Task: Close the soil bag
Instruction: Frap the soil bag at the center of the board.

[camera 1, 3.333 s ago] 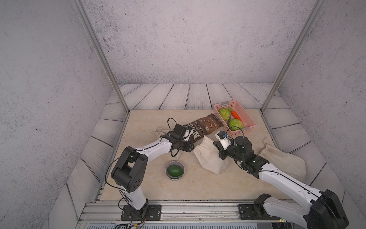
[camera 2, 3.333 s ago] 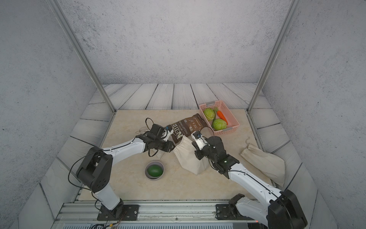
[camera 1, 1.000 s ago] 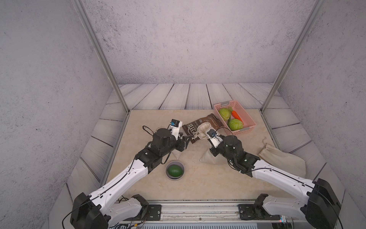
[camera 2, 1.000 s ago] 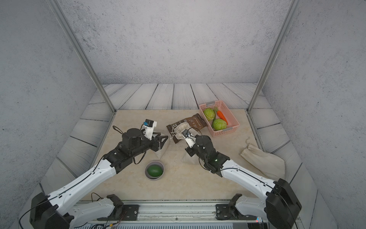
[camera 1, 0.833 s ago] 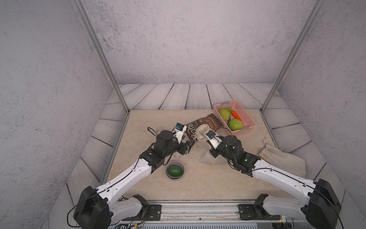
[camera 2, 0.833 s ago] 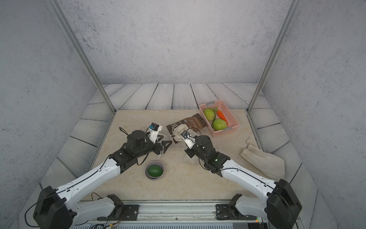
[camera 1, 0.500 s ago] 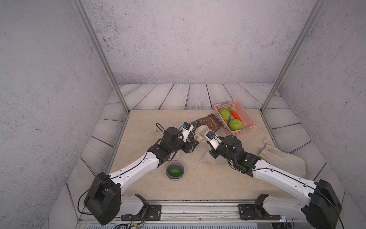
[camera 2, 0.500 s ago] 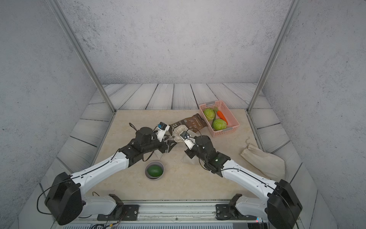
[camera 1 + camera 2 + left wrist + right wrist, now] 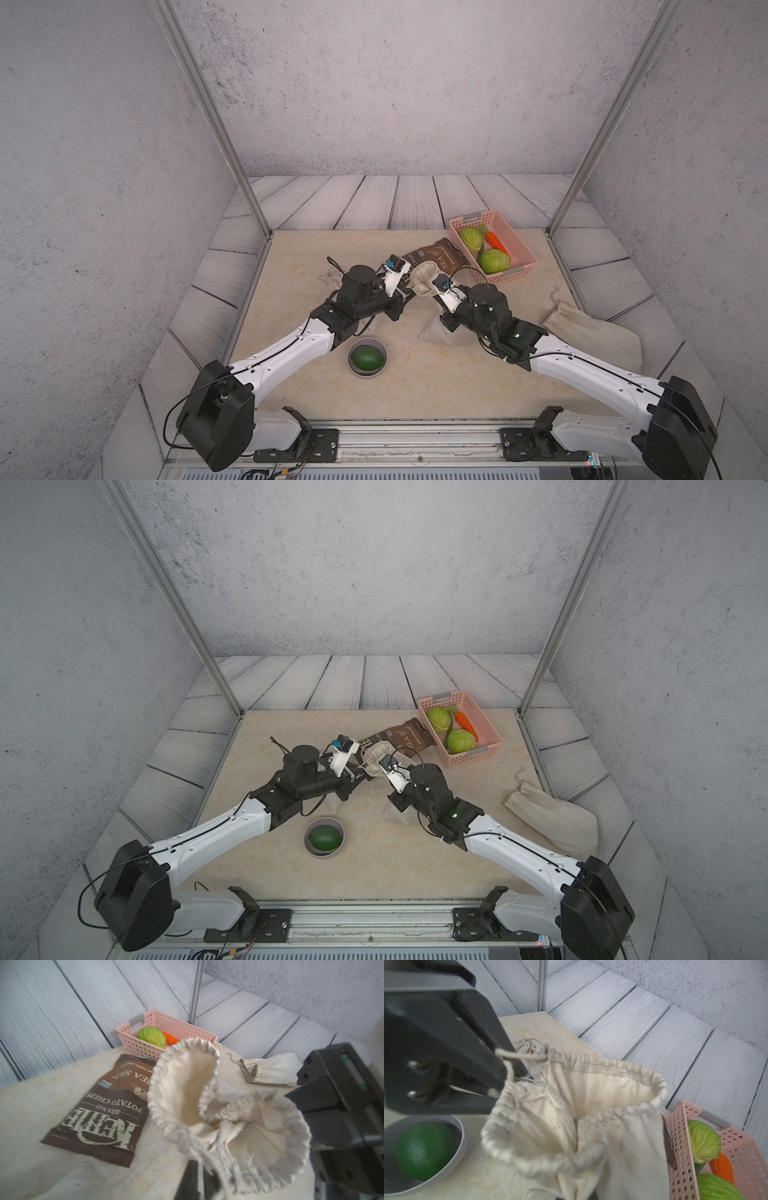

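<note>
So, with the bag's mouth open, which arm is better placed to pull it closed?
Probably the left. The left gripper is closing on the drawstring and can pull away, while the right gripper pinches the bag cloth as an anchor.

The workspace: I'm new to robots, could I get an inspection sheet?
Surface: beige marbled tabletop, faint marks.
Job's things: cream cloth drawstring bag held up between the arms, mouth open; drawstring cord at the left gripper.
Clutter: brown potato chip bag; pink plastic basket with two green cabbages and an orange carrot; grey bowl holding a green round fruit; second cloth sack beside the right arm.
Grippers: left gripper closing on the cord; right gripper shut on the bag's cloth.
Cables: black wire loops at both wrists; none seen caught in the bag.
Surroundings: grey textured walls, pale plank floor, two metal posts.
</note>
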Tool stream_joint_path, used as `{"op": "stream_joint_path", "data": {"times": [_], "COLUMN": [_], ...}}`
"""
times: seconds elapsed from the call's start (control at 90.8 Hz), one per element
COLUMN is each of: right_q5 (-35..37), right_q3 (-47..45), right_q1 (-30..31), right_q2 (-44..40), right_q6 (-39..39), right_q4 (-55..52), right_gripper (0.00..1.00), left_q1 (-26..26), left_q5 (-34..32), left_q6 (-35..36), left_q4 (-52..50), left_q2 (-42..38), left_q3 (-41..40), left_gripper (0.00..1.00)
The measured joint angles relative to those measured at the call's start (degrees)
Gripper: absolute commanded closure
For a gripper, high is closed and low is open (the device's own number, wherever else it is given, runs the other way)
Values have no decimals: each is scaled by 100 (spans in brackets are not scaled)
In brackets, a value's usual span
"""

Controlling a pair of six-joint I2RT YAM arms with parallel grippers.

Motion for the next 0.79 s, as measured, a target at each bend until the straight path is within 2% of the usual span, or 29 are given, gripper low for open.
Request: {"op": "stream_joint_path", "data": {"times": [0.165, 0.319, 0.429, 0.484, 0.605, 0.793], "right_q5": [63, -267, -649, -872, -1419, -2282], "right_q3": [0, -120, -175, -151, 79, 796], "right_q1": [-459, -776, -828, -861, -892, -822], "right_q2": [0, -2, -2, -4, -7, -2], "right_q6": [275, 457, 516, 442, 485, 664], "right_q4": [92, 295, 258, 223, 37, -85], "right_gripper": [100, 76, 47, 38, 24, 18], "left_q1": [-24, -59, -55, -52, -50, -35], "left_q5": [-953, -1797, -2162, -2236, -2197, -1965], "left_q6": [-105, -212, -210, -208, -184, -181], "left_q4": [-129, -459, -1016, -1331, -1818, -2070], "left_q2": [-621, -1257, -1386, -1338, -1078, -778], "left_q3": [-291, -262, 201, 603, 1484, 1965], "left_gripper": [100, 100, 100, 100, 100, 100]}}
